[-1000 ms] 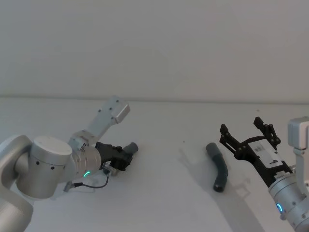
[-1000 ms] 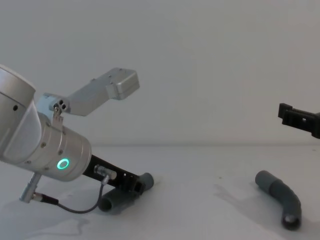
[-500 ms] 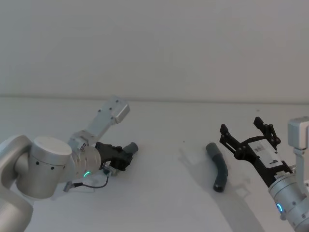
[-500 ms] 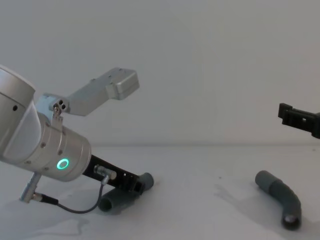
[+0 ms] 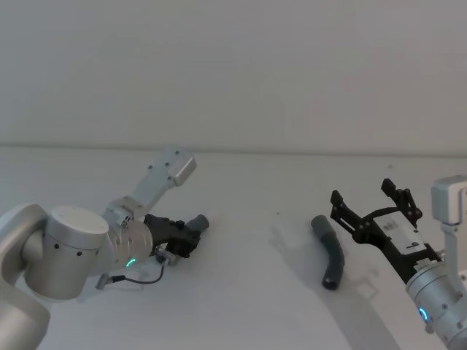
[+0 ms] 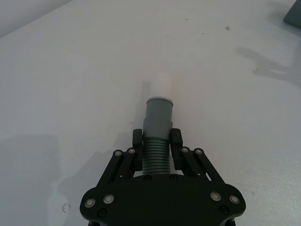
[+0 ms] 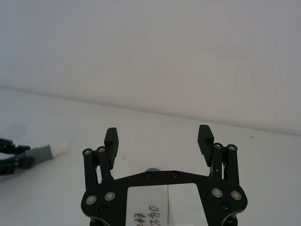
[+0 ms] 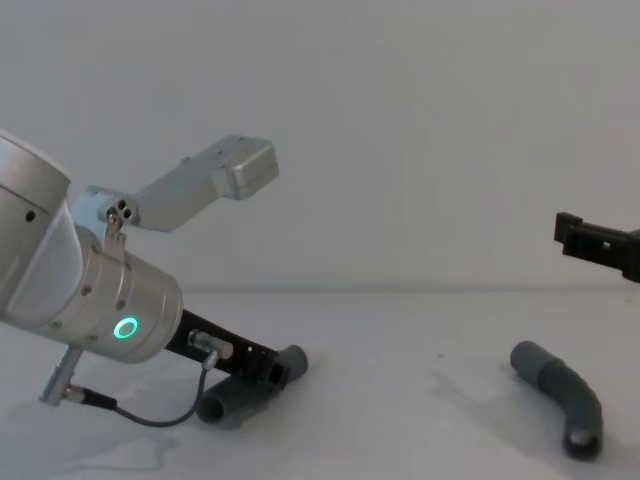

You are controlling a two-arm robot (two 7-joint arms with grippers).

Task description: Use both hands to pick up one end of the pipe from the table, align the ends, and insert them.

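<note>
The table (image 5: pixel 241 306) is stretching plain and white across everything, running back to a bare pale wall (image 5: pixel 233 73), with soft shadows falling beside the arms.

Over on the robot's left, the left gripper (image 5: pixel 187 235) is reaching low over the surface. Its wrist is glowing with a green ring light (image 8: pixel 125 328) and trailing a thin cable (image 8: pixel 150 416). Its fingers (image 6: pixel 137 141) are pinching narrow on the ribbed middle of the left pipe piece (image 6: pixel 158 115), so that hand is holding pipe.

That piece is pointing straight out past the fingertips, forward and in toward the middle of the table. Its smooth collar (image 6: pixel 160 106) is leading, with a pale tip beyond it. From the chest view its long axis is slanting, the back end (image 8: pixel 218 406) sitting low by the surface and the front end (image 8: pixel 293 360) lifting a little.

On the right, the right pipe piece (image 5: pixel 334 255) is lying flat and alone on the table. Its long axis is running from far to near, with a gentle bend bowing toward the right side. The near end (image 8: pixel 583 440) is showing its open mouth toward the robot.

The right gripper (image 5: pixel 363 195) is hovering near that piece on the outer side, raised above the surface. Its fingers (image 7: pixel 111 139) are spreading wide, apart from the pipe.
</note>
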